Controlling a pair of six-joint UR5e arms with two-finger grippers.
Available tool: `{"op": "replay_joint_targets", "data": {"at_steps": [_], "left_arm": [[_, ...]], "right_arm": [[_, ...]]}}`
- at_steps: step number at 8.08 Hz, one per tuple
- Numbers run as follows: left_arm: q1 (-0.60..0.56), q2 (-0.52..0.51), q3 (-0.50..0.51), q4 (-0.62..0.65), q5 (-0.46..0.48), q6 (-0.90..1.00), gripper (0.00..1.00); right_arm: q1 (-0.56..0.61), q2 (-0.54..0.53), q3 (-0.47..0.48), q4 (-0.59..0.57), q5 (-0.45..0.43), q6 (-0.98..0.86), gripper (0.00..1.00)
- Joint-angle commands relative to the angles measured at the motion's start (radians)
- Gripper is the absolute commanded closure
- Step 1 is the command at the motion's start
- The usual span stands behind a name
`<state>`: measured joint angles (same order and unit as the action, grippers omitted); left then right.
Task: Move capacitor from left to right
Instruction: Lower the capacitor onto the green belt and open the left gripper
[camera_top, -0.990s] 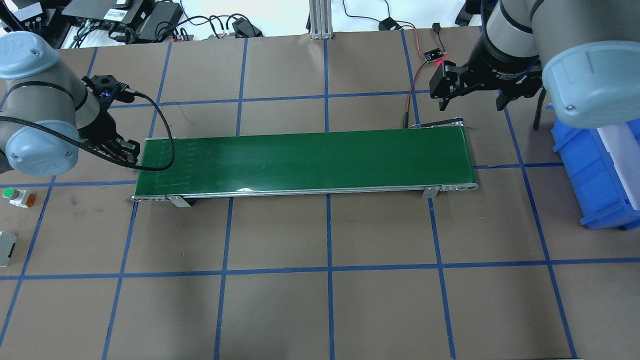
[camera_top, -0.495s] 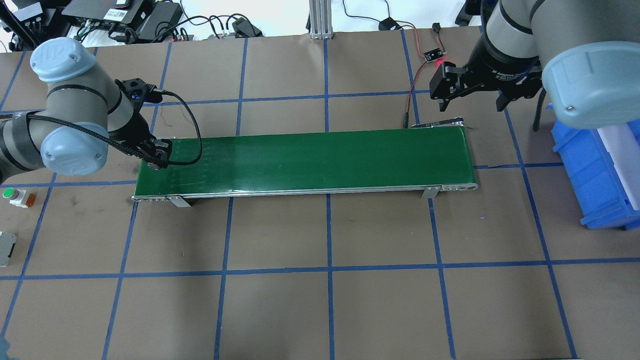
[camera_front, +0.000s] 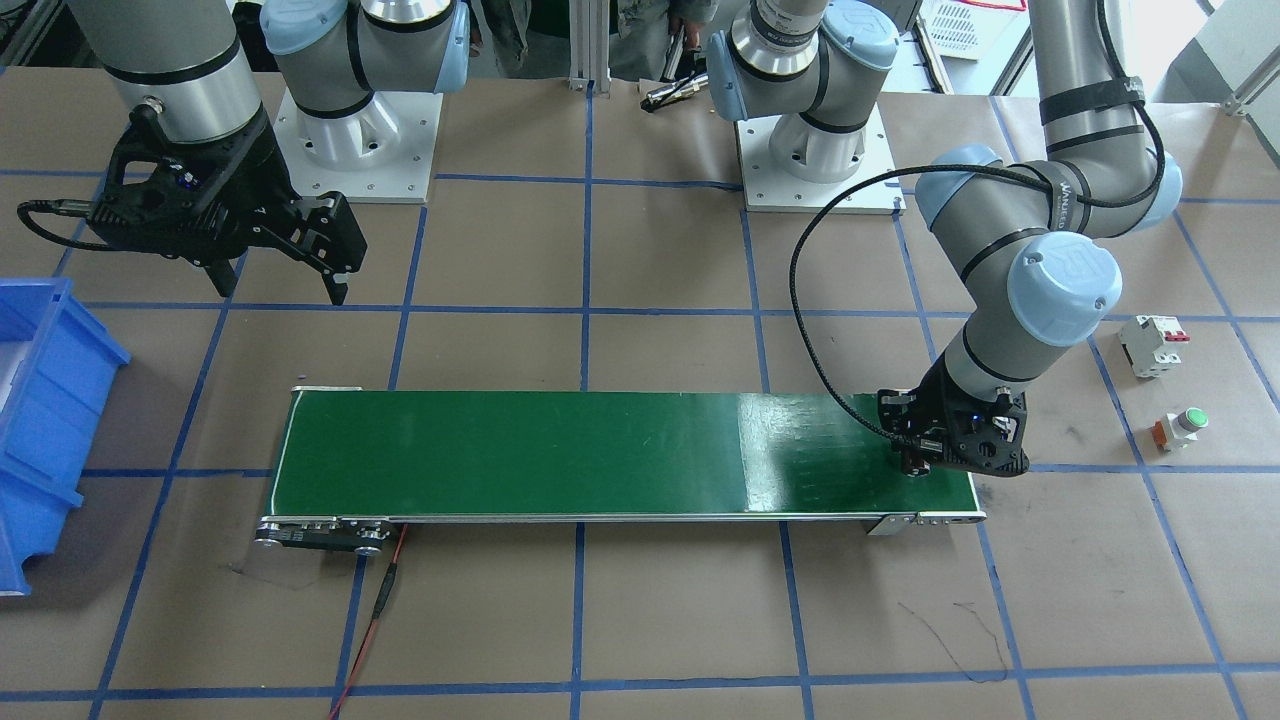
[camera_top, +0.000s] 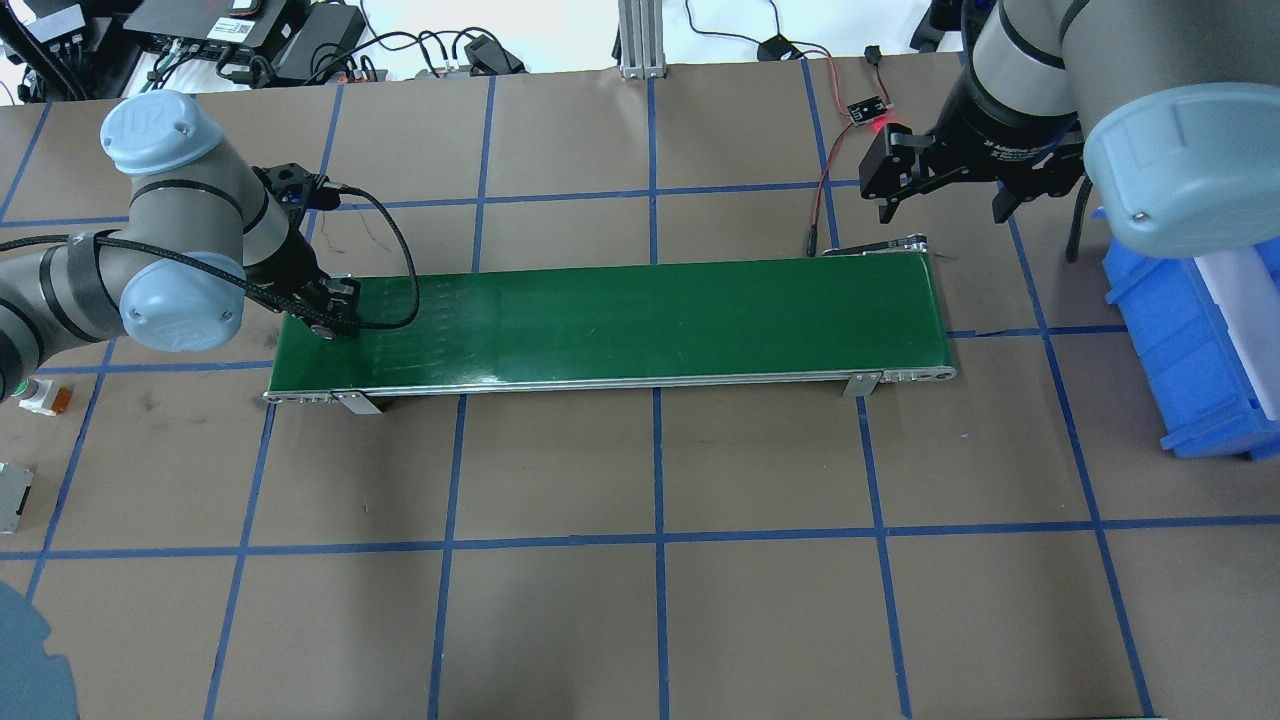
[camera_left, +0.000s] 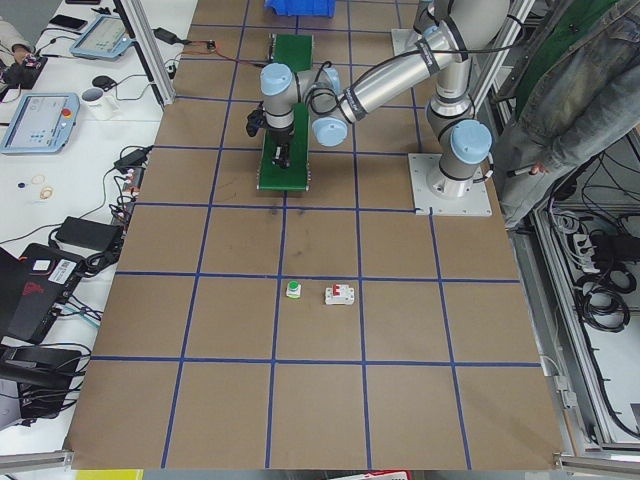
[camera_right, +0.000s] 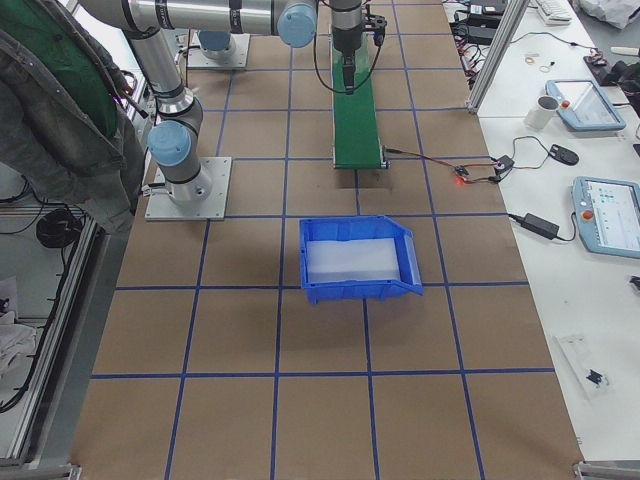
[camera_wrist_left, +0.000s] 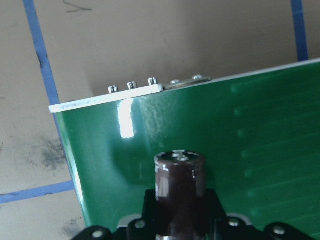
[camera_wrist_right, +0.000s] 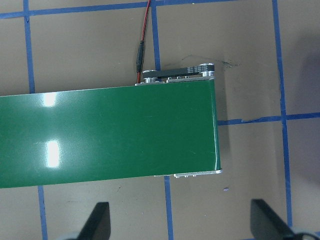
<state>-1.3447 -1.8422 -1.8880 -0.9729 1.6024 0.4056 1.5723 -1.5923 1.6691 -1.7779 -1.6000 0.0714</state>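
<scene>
The capacitor (camera_wrist_left: 180, 192), a glossy dark brown cylinder, is clamped between the fingers of my left gripper (camera_top: 325, 325). It stands just above the left end of the green conveyor belt (camera_top: 640, 320). In the front-facing view the left gripper (camera_front: 915, 468) sits low over that same belt end (camera_front: 560, 450), and the capacitor is mostly hidden there. My right gripper (camera_top: 942, 210) is open and empty. It hovers beyond the belt's right end, which shows below it in the right wrist view (camera_wrist_right: 100, 135).
A blue bin (camera_top: 1180, 350) stands right of the belt. A white breaker (camera_front: 1150, 343) and a green-capped push-button (camera_front: 1185, 425) lie on the table to my left. A red-lit sensor board with wires (camera_top: 868, 110) sits behind the belt's right end.
My left arm has swung right, from beside the belt's left end to over the belt, with the capacitor held. The right arm has not moved.
</scene>
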Motion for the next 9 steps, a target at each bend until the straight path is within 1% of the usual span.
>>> {"op": "replay_joint_targets", "data": {"at_steps": [1, 4, 5, 6, 7, 8, 9], "left_arm": [[-0.001, -0.009, 0.0, 0.007, 0.01, -0.039, 0.93], [0.001, -0.003, 0.0, -0.001, 0.013, -0.158, 0.93], [0.001, -0.003, 0.0, -0.001, 0.013, -0.16, 0.92], [0.001, -0.006, 0.0, 0.003, 0.011, -0.162, 0.88], [0.002, -0.011, -0.002, 0.005, 0.01, -0.163, 0.79], [0.002, -0.015, 0.0, 0.007, 0.01, -0.163, 0.73], [0.002, -0.019, 0.0, 0.007, 0.01, -0.163, 0.56]], "right_arm": [[0.0, 0.0, 0.0, 0.0, -0.003, -0.001, 0.0], [0.0, -0.002, 0.0, 0.0, -0.009, -0.027, 0.0], [0.0, -0.002, 0.0, 0.002, -0.009, -0.024, 0.0], [-0.002, -0.002, 0.0, 0.002, -0.009, -0.024, 0.0], [-0.002, -0.002, 0.0, 0.002, -0.011, -0.024, 0.0], [-0.002, -0.002, 0.0, 0.002, -0.011, -0.024, 0.0], [-0.002, -0.002, 0.0, 0.002, -0.011, -0.024, 0.0]]}}
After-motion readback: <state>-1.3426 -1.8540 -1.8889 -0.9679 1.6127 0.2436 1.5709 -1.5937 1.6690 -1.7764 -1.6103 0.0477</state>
